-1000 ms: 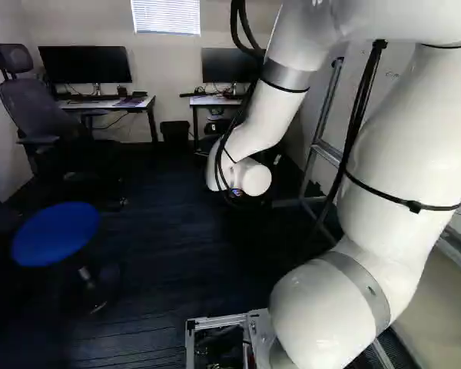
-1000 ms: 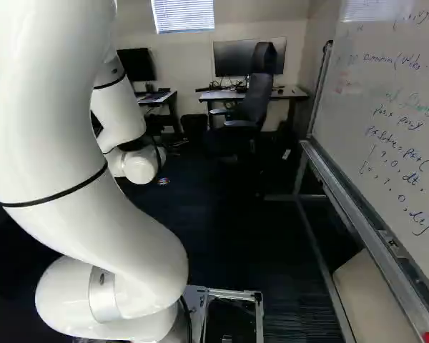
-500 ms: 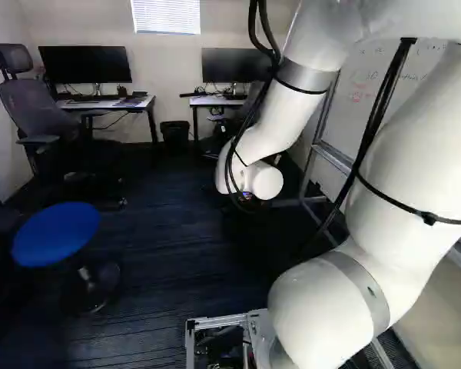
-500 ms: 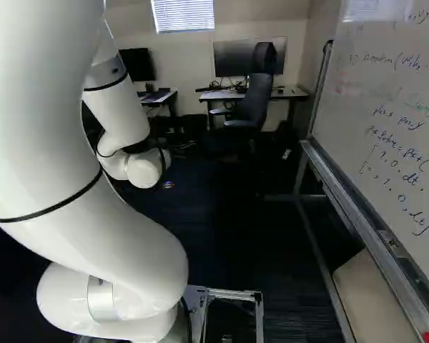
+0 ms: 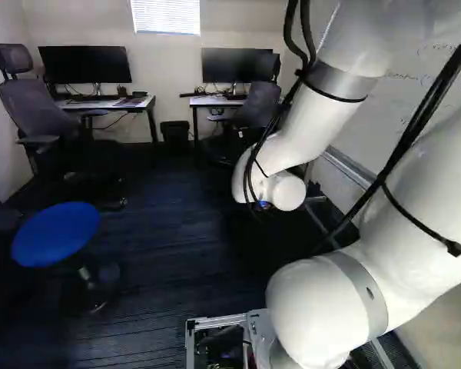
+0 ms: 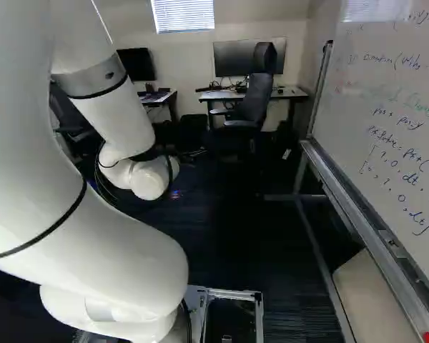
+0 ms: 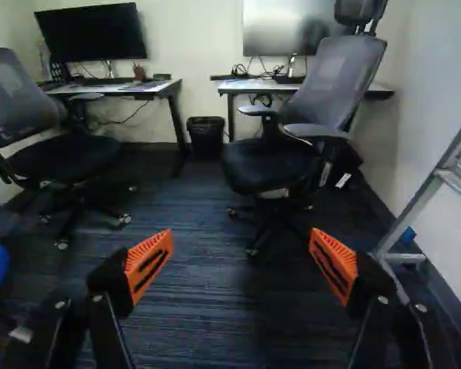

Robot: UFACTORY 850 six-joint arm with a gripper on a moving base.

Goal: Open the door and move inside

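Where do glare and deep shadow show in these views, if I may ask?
Left base view: the window blinds glow nearly white. Right base view: a pale reflection sits high on the whiteboard, and shadow hides the legs under the office chair. Wrist view: soft glow on the monitor behind that chair.

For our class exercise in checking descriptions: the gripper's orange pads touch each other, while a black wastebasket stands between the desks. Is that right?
The orange pads do not touch: the wrist view shows the gripper open. The black wastebasket does stand between the desks.
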